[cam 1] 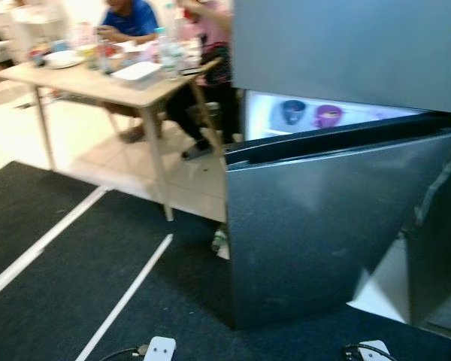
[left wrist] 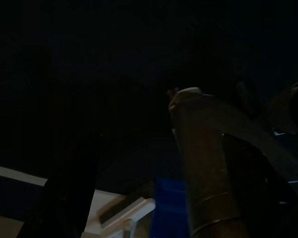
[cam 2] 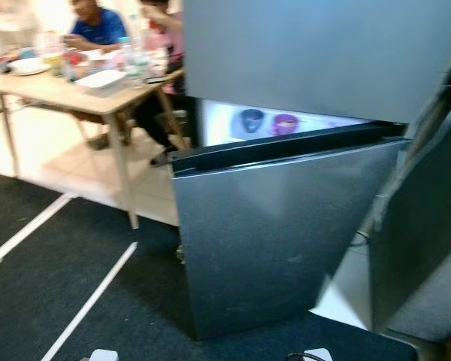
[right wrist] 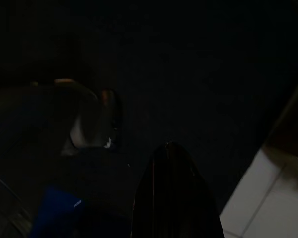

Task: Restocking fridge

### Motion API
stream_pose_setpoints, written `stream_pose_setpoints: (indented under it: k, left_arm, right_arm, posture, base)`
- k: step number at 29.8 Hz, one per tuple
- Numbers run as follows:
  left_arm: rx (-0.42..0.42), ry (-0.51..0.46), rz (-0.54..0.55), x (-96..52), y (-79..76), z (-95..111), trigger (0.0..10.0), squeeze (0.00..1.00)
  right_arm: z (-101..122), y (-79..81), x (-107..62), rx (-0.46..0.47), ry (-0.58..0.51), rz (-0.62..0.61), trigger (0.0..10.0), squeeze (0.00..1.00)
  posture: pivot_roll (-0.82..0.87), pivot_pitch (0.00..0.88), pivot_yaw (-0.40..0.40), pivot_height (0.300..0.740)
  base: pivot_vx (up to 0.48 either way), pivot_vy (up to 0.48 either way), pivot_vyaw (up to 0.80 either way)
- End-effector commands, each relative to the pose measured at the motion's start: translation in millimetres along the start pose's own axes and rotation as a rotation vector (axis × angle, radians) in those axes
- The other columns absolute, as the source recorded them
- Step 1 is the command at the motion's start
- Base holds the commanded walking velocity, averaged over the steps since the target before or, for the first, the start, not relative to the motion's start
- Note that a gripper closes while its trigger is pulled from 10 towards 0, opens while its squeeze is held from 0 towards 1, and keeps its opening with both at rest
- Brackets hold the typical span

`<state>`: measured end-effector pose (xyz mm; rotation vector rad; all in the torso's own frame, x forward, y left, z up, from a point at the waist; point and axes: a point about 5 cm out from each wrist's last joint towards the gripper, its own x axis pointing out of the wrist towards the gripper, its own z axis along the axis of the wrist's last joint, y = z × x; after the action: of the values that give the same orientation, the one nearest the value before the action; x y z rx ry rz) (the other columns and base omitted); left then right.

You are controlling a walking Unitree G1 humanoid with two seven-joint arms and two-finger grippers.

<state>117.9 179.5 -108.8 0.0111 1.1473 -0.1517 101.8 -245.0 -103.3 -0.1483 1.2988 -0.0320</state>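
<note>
Fridge (cam 1: 346,60) ahead and to the right, standing at the far edge of the black carpet (cam 1: 75,286) where the pale tiles begin. Left tool (left wrist: 139,198) and right tool (right wrist: 171,198) both hanging low in deep shade over that carpet; clenched or released, cannot tell for either. Lower door (cam 1: 316,233) swung ajar, lit shelf behind it with a blue cup (cam 1: 293,111) just beside a purple cup (cam 1: 328,115). Probably a heavy, stiff door with a smooth, slippery steel face, so best gripped by the dark lip along its top free edge. Cups likely light and hard, perhaps breakable. Beyond, people seated at a table (cam 1: 98,86).
</note>
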Motion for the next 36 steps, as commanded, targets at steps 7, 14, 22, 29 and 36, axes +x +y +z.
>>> stream_pose_setpoints:
  k: [7, 14, 22, 29, 36]
  left_arm:
    - [-0.012, 0.042, -0.013, -0.7, -4.9, -11.7, 10.0, 0.00]
    - [-0.012, 0.046, -0.012, -1.2, -3.7, -12.9, 10.0, 0.00]
    - [-0.010, 0.049, -0.019, -1.9, -2.2, -14.4, 10.0, 0.00]
    - [0.008, 0.054, -0.017, -2.5, 0.4, -14.8, 10.0, 0.00]
    - [0.012, 0.054, -0.016, -2.3, 0.2, -14.4, 10.0, 0.00]
  right_arm:
    - [10.4, -1.5, 0.0, -0.010, -0.027, -0.003, 10.0, 0.00]
    - [13.3, -1.1, 0.1, -0.007, -0.040, -0.006, 10.0, 0.00]
    - [12.2, 2.0, 0.5, -0.002, -0.043, 0.004, 10.0, 0.00]
    - [5.9, 5.1, 0.8, -0.039, -0.022, 0.010, 10.0, 0.00]
    - [7.2, 5.2, 0.8, -0.038, -0.029, 0.012, 10.0, 0.00]
  posture:
    - [-0.05, 0.016, 0.024, 0.740]
    - [-0.05, 0.014, 0.035, 0.740]
    - [-0.04, 0.012, 0.043, 0.740]
    - [-0.04, 0.001, 0.047, 0.740]
    - [-0.04, 0.000, 0.039, 0.740]
  base:
    - [0.000, 0.000, -0.45]
    - [0.000, 0.000, -0.34]
    - [0.000, 0.000, 0.00]
    - [0.000, 0.000, 0.00]
    - [0.000, 0.000, 0.00]
